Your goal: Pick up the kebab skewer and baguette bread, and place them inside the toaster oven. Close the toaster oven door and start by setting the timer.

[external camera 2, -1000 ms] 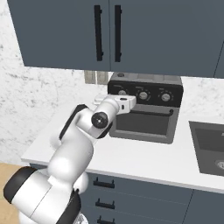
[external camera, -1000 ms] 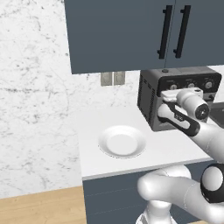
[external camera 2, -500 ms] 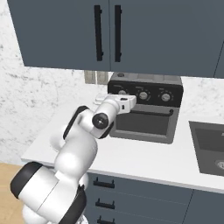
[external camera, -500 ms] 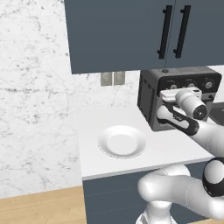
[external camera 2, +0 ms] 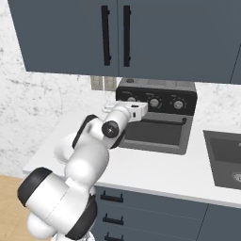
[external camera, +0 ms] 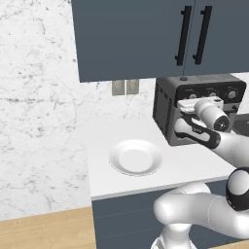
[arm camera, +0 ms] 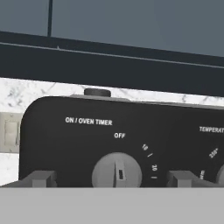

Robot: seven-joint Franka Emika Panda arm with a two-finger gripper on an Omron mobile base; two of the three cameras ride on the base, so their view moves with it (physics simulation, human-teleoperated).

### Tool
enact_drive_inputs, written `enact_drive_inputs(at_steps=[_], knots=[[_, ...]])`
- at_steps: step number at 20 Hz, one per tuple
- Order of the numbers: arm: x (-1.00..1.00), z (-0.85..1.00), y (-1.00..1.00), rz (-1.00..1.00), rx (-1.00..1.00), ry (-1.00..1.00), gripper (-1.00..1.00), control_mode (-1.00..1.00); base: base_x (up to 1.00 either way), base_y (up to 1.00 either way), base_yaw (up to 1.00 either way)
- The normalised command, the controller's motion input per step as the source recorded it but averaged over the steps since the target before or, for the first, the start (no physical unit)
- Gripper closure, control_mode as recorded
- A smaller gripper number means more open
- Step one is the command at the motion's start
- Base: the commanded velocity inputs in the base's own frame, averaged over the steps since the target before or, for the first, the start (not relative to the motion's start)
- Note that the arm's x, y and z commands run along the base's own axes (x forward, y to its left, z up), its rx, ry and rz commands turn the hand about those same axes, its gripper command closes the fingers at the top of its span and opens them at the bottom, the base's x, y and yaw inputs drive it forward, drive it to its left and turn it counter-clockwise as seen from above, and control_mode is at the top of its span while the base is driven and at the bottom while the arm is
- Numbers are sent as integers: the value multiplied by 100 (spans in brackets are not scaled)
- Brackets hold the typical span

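Silver and ridged, the timer knob [arm camera: 117,170] sits dead ahead of the gripper [arm camera: 111,178] in the hand view, under the words ON / OVEN TIMER, its pointer aimed at OFF near twelve o'clock. The two fingertips [arm camera: 40,178] stand apart, one at nine o'clock of the knob and the other at three o'clock, with nothing held between them.

From the right base view the toaster oven [external camera 2: 157,121] stands on the white counter [external camera 2: 155,172] with the toaster oven door [external camera 2: 155,133] shut, so the step in hand looks to be the timer setting. Skewer and bread cannot be seen; they are presumably inside, though the glass shows nothing clear.

To do it well, the hand should advance straight along its own axis until both fingers flank the knob's rim evenly, then close firmly before any turn. The twist ought to go clockwise toward the 10 and 20 marks at two and three o'clock, with the wrist centred on the knob's axis to avoid slipping off.

A white plate [external camera: 135,157] lies bare on the counter at nine o'clock of the oven.
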Motion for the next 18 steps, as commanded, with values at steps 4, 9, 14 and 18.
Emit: enact_drive_inputs(at_steps=[4,9,14,18], knots=[[9,-2,0,0,0,0,-100,-100,0,0,0],[0,0,0,0,0,-2,-100,-100,0,0,0],[0,0,-8,0,0,-1,100,-100,0,0,0],[2,0,-7,0,0,0,100,-100,0,0,0]])
